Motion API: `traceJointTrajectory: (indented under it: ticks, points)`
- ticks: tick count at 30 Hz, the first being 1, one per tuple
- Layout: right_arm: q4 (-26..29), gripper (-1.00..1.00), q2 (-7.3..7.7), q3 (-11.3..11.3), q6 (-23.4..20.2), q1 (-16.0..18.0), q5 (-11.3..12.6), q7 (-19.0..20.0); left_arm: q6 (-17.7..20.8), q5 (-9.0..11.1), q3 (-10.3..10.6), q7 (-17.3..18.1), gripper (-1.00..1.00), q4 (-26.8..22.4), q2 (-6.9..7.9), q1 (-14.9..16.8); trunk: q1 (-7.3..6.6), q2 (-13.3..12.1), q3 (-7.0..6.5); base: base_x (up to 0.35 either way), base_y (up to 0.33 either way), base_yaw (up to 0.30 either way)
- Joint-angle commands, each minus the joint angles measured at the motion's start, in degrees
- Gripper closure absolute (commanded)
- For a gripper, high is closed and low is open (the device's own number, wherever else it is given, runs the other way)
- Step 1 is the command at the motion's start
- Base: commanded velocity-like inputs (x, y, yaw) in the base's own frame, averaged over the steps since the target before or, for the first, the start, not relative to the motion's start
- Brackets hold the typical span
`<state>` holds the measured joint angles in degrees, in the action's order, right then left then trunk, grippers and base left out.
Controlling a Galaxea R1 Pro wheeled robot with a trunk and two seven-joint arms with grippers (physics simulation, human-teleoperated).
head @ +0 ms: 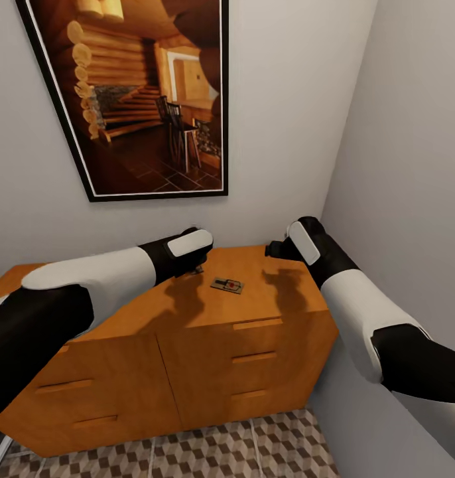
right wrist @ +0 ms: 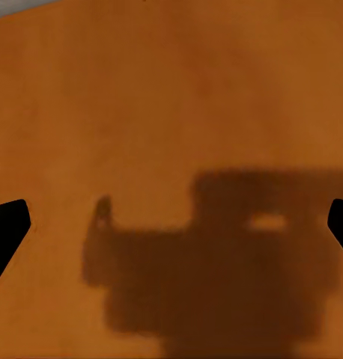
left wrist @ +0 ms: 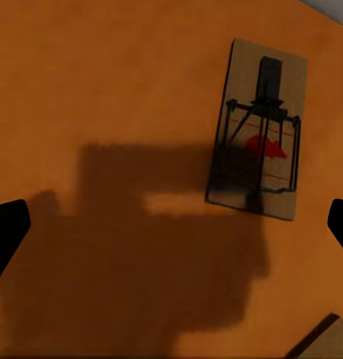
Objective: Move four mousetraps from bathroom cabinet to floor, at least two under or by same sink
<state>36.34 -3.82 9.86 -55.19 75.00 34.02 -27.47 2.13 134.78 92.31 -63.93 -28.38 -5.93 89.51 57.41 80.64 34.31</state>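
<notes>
Fingers of left gripper (left wrist: pixel 171 224) and right gripper (right wrist: pixel 171 224) spread wide, empty, above cabinet (head: pixel 280 299); 1 mousetrap (left wrist: pixel 257 131) unlabelled

No text, label, brand or number could be read anywhere; the mousetrap (left wrist: pixel 257 131) lying on the cabinet (head: pixel 274 302) bore only a red mark and thin red lines on its wooden base, too blurred to read as any word or sign
</notes>
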Motion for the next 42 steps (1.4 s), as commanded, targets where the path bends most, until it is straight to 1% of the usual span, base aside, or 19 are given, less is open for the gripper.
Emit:
traceJointTrajectory:
  ticks: [1,6,17,31,38,39,42]
  points:
    - [0.02,-1.0,0.0,0.2,-0.12,0.07,0.56,-0.55,0.23,0.22,0.47,-0.11,-1.0,0.0,-0.01,-0.12,0.0,0.04,0.06,0.0,0.0,0.0]
    - [-0.02,-1.0,-0.1,0.15,-0.17,0.07,0.72,-0.48,0.65,0.22,0.56,-0.11,-1.0,0.09,0.05,-0.12,0.0,0.04,0.06,0.062,0.0,0.0]
    - [-0.09,-1.0,-0.13,0.13,-0.24,0.04,1.27,-0.4,4.17,0.22,0.18,0.14,-1.0,-1.12,0.1,-0.12,0.0,0.04,0.06,0.218,0.0,0.0]
    - [-0.24,-1.0,-0.26,0.13,-0.27,-0.03,1.31,-0.4,8.66,0.22,-0.25,-0.13,-1.0,-1.39,0.13,-0.05,0.0,0.04,0.06,0.034,0.0,0.0]
    - [-0.5,-1.0,-0.44,0.08,-0.27,-0.22,1.31,-0.4,10.91,0.22,-2.29,-0.14,-1.0,-1.48,0.11,-0.07,0.0,0.04,0.06,0.002,0.0,0.0]
    - [-0.52,-1.0,-0.45,0.1,-0.27,-0.32,1.31,-0.4,13.0,0.22,-3.6,-0.14,-1.0,-1.48,0.12,-0.06,0.0,0.04,0.06,0.0,0.0,0.0]
    - [-0.51,-1.0,-0.47,0.11,-0.27,-0.69,1.31,-0.4,13.08,0.22,-4.51,-0.18,-1.0,-1.48,0.11,-0.08,0.0,0.04,0.06,0.0,0.0,0.0]
